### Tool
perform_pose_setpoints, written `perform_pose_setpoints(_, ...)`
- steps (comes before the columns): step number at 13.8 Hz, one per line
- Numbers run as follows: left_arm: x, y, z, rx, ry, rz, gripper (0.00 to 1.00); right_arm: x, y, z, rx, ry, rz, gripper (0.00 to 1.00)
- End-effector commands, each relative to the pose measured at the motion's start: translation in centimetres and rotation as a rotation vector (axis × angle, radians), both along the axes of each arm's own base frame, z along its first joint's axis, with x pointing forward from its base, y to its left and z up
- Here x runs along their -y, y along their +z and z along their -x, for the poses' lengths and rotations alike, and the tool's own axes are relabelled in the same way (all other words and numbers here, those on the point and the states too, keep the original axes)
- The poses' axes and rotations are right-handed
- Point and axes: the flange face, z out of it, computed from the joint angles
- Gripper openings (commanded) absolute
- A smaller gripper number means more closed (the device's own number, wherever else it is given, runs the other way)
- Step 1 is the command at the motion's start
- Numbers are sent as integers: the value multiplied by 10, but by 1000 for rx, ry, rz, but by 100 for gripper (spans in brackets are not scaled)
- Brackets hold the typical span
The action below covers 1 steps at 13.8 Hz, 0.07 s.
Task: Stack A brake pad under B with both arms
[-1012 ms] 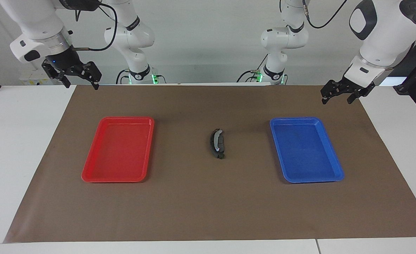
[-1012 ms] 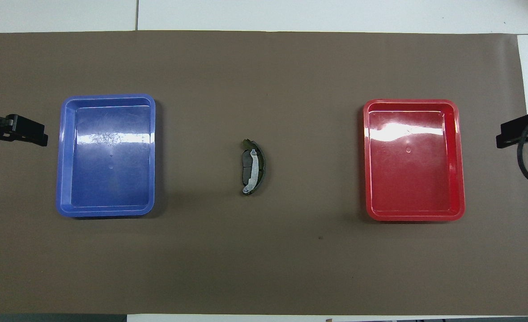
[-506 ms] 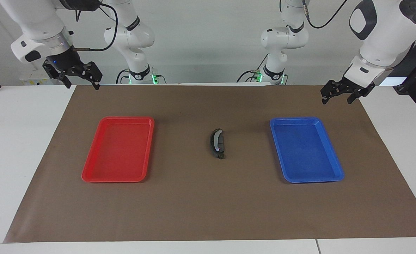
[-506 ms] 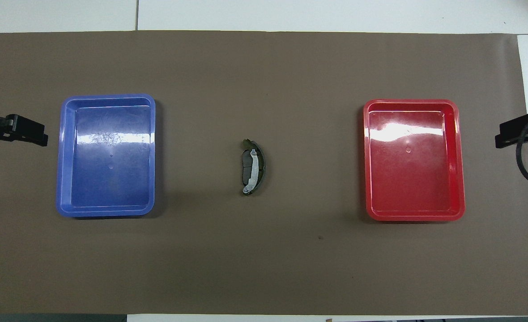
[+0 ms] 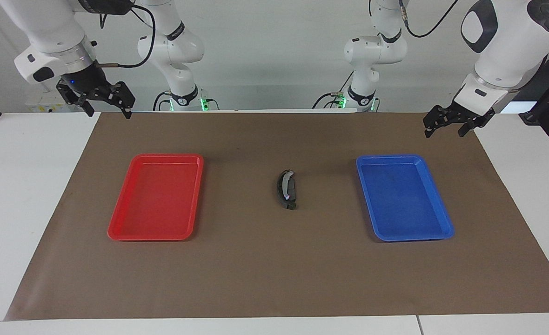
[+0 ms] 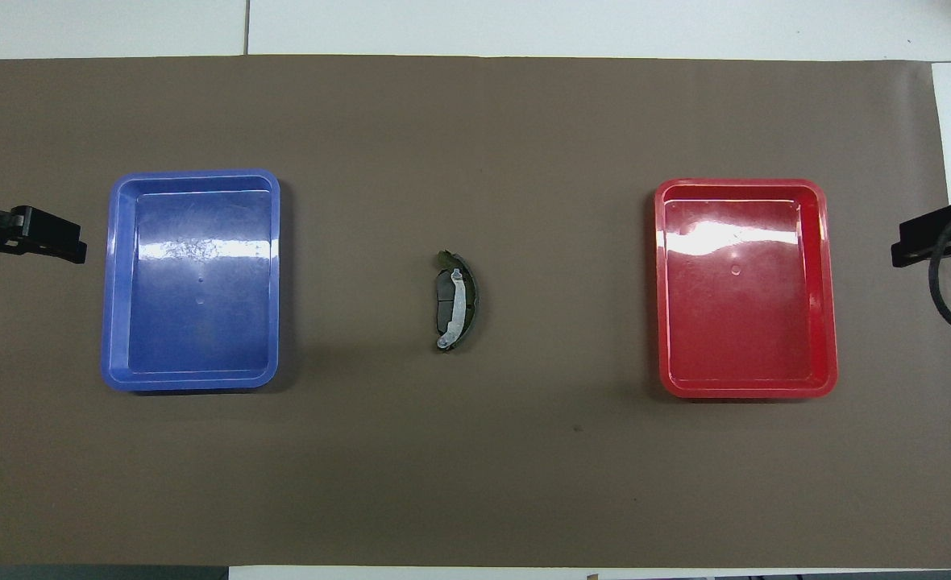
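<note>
The short dark-grey brake pad (image 6: 443, 304) lies at the mat's middle, also seen in the facing view (image 5: 292, 190). The longer black crescent B (image 6: 471, 298), with a silvery rib, lies along the pad and partly over it, touching it (image 5: 281, 186). My left gripper (image 5: 444, 132) hangs open and empty in the air at the mat's end, beside the blue tray (image 5: 404, 197); its fingers show in the overhead view (image 6: 40, 246). My right gripper (image 5: 108, 111) hangs open and empty over the mat's other end, beside the red tray (image 5: 156, 197), and shows in the overhead view (image 6: 923, 246).
The blue tray (image 6: 192, 278) stands toward the left arm's end of the brown mat (image 6: 475, 451), the red tray (image 6: 745, 286) toward the right arm's end. Both trays hold nothing. A black cable (image 6: 947, 298) loops by the right gripper.
The right gripper has shifted very slightly. The left gripper, the pad and B have not moved.
</note>
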Motion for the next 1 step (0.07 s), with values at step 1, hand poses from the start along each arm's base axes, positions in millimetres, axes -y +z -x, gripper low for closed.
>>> perform_pose_setpoints(1, -2, 1, 9, -4, 11, 11, 100, 0, -2, 0, 6, -20, -9, 100)
